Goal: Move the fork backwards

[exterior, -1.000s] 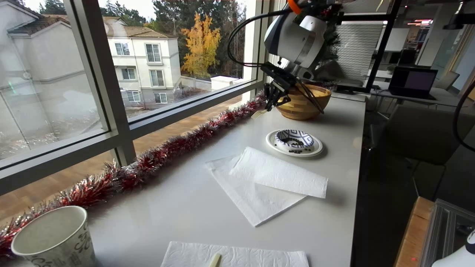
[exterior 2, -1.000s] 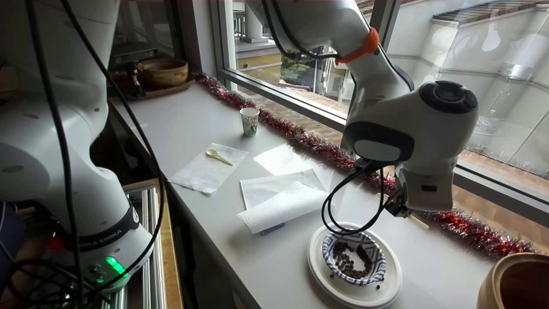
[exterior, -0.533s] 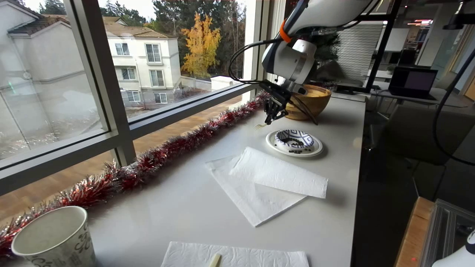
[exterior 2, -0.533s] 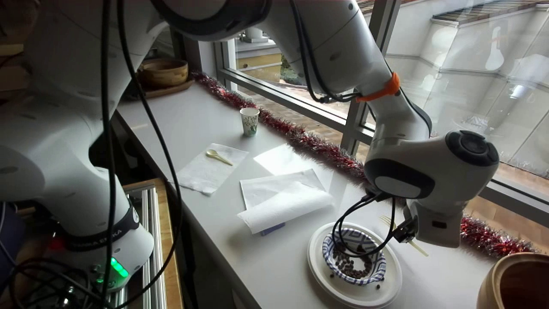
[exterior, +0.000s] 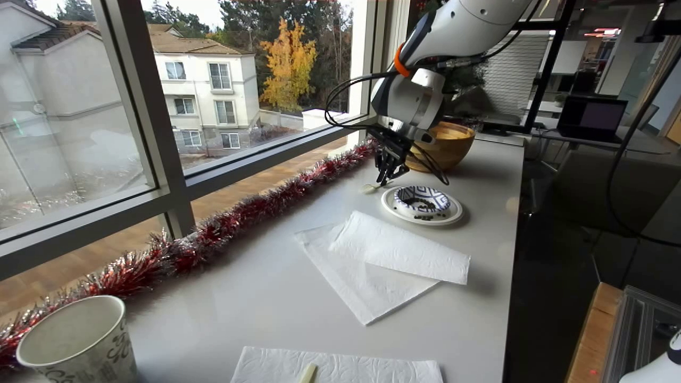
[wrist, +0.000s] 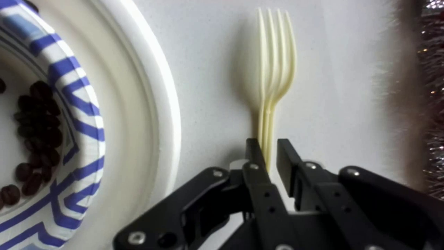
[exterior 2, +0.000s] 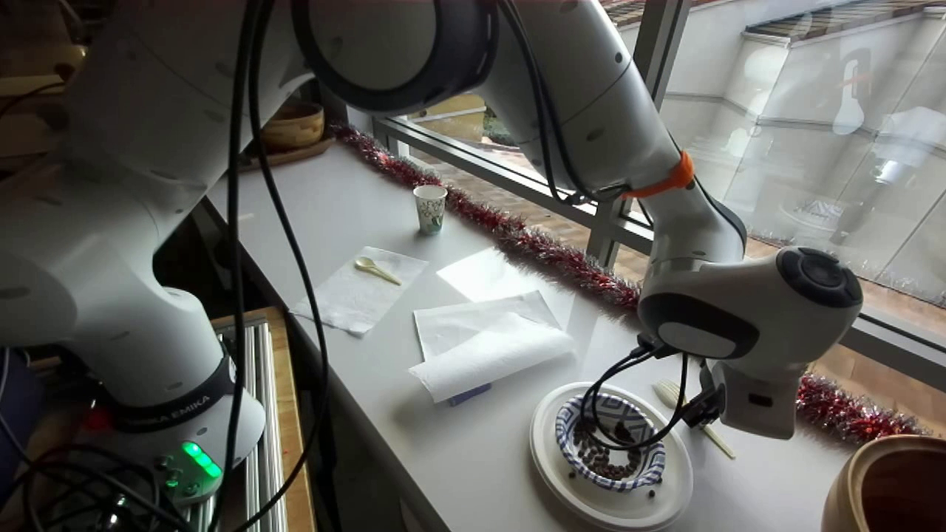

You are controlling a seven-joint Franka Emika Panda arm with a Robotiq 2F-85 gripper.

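Observation:
The pale cream plastic fork (wrist: 272, 76) is at the table top beside the white plate, tines pointing away from my gripper in the wrist view. It shows in both exterior views, its head (exterior: 368, 189) small in one and its head and handle (exterior 2: 718, 443) on both sides of the fingers in another. My gripper (wrist: 269, 146) is low over the handle, with the handle between its fingers. The fingers stand slightly apart; the handle is close to one finger and a gap shows to the other. The handle's end is hidden by the gripper in the wrist view.
A white plate (exterior 2: 543, 473) with a patterned bowl (exterior 2: 658, 462) of dark beans is close beside the fork. A wooden bowl (exterior: 452, 146) stands behind the gripper. Red tinsel (exterior 2: 547, 255) runs along the window. Napkins (exterior 2: 488, 358), a spoon (exterior 2: 378, 272) and a paper cup (exterior 2: 430, 210) are farther along.
The arm has come down and along the table towards the plate, carrying the fork from near the tinsel to the table top beside the plate. The fingers have parted around the handle.

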